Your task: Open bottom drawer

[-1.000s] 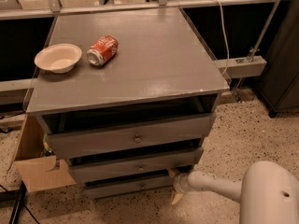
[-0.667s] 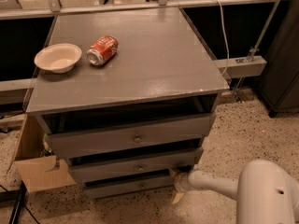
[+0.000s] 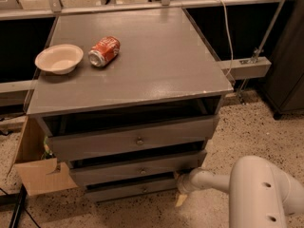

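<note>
The grey cabinet (image 3: pixel 142 75) has three drawers, all pulled out a little. The bottom drawer (image 3: pixel 130 188) is the lowest, with a shallow grey front and a small round knob (image 3: pixel 145 189). My gripper (image 3: pixel 181 188) is at the right end of the bottom drawer, low near the floor, on the end of my white arm (image 3: pixel 259 191). A pale fingertip (image 3: pixel 181 199) points down beside the drawer's corner. The middle drawer (image 3: pixel 137 169) and the top drawer (image 3: pixel 135 139) sit above.
A white bowl (image 3: pixel 59 58) and a red soda can (image 3: pixel 104 51) lying on its side rest on the cabinet top. A cardboard box (image 3: pixel 35 172) stands against the cabinet's left side. Speckled floor lies to the right. A rail with a white cable (image 3: pixel 227 27) runs behind.
My gripper has hardly moved, but my arm has swung a little to the left. The drawers stand as before.
</note>
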Controlling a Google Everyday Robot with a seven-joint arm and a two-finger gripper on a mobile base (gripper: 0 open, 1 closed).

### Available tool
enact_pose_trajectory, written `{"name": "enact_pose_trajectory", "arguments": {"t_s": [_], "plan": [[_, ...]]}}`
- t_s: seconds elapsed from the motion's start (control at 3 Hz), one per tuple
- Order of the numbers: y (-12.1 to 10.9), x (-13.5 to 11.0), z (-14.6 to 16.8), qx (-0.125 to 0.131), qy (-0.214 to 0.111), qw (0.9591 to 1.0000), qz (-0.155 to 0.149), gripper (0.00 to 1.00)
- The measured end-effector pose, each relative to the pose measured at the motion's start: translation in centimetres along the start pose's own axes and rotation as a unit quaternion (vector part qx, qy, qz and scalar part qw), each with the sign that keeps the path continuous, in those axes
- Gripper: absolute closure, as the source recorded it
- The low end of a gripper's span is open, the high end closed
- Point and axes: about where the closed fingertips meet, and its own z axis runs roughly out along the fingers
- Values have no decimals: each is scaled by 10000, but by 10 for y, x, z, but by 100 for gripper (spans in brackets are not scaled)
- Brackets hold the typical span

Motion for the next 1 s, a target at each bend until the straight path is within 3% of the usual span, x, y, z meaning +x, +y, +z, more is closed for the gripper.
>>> {"name": "enact_pose_trajectory", "arguments": {"t_s": [1.0], "plan": [[10, 1, 2, -608, 157, 9971, 437, 0]]}}
